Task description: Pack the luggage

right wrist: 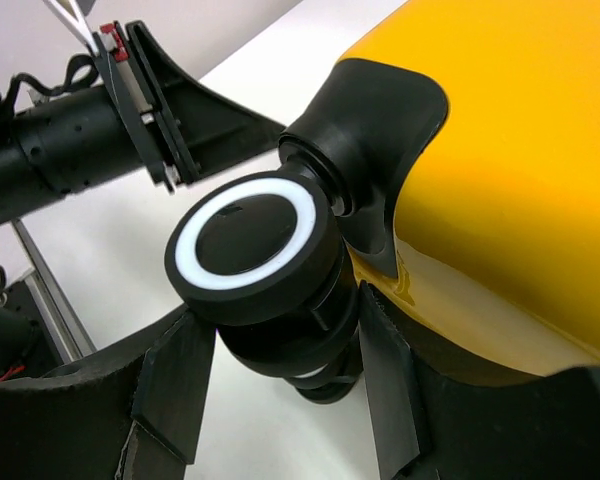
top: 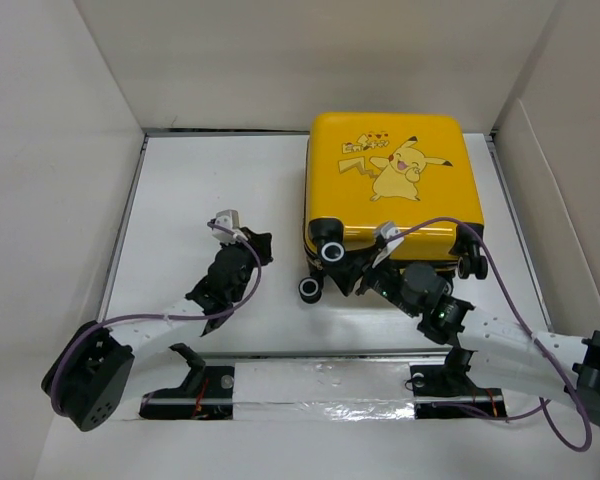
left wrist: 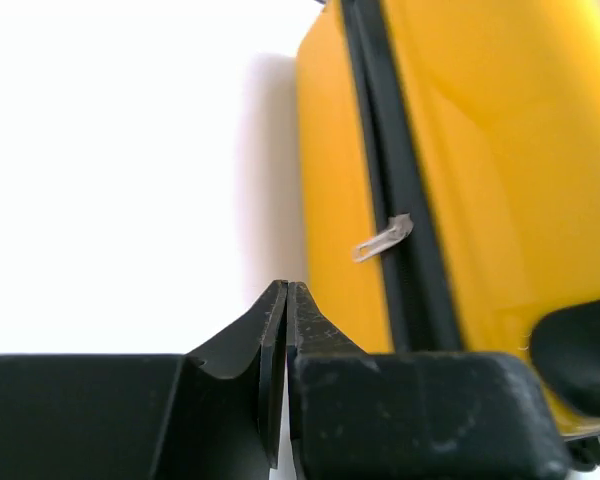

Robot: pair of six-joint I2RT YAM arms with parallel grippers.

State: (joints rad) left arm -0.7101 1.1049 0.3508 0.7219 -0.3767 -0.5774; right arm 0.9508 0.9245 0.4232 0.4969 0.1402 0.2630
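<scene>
The luggage [top: 390,170] is a yellow hard-shell suitcase with a Pikachu print, lying flat and zipped shut at the back right of the white table. My right gripper [top: 352,272] is at its near left corner. In the right wrist view the jaws [right wrist: 285,320] close around the black twin wheel [right wrist: 245,240] under the yellow shell [right wrist: 510,150], one finger on each side of it. My left gripper [top: 263,243] hovers left of the suitcase, shut and empty. Its tips [left wrist: 286,290] point at the suitcase's side [left wrist: 500,150], a little short of the black zipper's silver pull [left wrist: 383,240].
White walls enclose the table on three sides. A foil-taped strip [top: 310,385] runs along the near edge between the arm bases. Another black wheel [top: 472,265] sticks out at the suitcase's near right corner. The left arm [right wrist: 80,140] shows in the right wrist view.
</scene>
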